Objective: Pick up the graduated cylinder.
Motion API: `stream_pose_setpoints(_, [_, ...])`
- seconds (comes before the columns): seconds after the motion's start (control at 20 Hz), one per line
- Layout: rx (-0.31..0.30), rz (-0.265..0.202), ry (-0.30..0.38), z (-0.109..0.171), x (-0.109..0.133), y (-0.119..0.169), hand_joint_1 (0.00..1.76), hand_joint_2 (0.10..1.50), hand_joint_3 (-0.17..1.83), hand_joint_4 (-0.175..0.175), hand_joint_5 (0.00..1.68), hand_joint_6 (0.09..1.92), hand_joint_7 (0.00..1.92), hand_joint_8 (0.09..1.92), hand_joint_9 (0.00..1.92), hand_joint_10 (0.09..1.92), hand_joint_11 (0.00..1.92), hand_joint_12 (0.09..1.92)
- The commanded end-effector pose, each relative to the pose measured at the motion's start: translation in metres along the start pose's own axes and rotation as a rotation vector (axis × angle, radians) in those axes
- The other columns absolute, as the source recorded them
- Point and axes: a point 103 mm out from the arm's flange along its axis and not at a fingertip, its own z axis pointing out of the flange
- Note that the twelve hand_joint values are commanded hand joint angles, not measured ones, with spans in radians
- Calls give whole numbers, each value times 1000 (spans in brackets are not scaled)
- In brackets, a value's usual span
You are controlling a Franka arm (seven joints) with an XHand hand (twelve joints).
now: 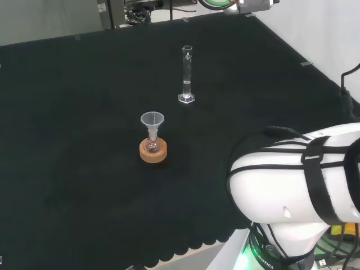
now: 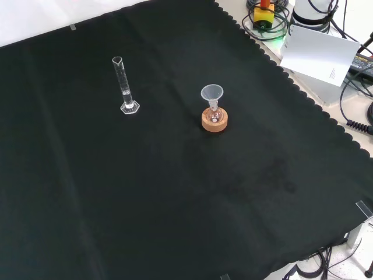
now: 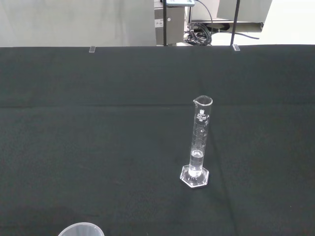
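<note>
One clear graduated cylinder (image 1: 187, 73), upright, hexagonal foot

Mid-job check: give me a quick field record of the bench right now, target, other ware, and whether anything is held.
target: graduated cylinder, upright on its hexagonal base, a little clear liquid at the bottom
other ware: funnel sitting in a small flask on a cork ring stand
spacing: cylinder and stand apart, not touching
surface: black cloth
contact: nothing touches the cylinder
task state: cylinder not yet picked up
</note>
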Motion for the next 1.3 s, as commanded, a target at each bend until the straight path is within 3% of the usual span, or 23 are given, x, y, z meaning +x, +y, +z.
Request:
stream_pose_setpoints(0.05, [-10, 0, -7, 0, 0, 1, 49, 1100, 557, 0, 156, 203, 0, 409, 131, 626, 85, 1317])
stream_pose_setpoints(0.25, [-10, 2, -5, 0, 1, 4, 17, 1196, 389, 0, 208, 87, 0, 382, 123, 627, 53, 1370])
stream_pose_setpoints(0.5, [-2, 9, 3, 6, 0, 9, 21, 1207, 364, 0, 217, 87, 0, 382, 124, 627, 52, 1373])
stream_pose_setpoints(0.95, [23, 66, 69, 41, -21, 29, 35, 1220, 325, -1, 229, 87, 1, 393, 131, 628, 53, 1373])
stream_pose_setpoints(1.15, [18, 51, 92, 61, -36, 45, 66, 1211, 310, -2, 231, 87, 3, 406, 136, 630, 54, 1374])
stream_pose_setpoints(1.3, [9, 37, 123, 78, -50, 66, 190, 1164, 283, -4, 237, 87, 26, 426, 161, 637, 65, 1378])
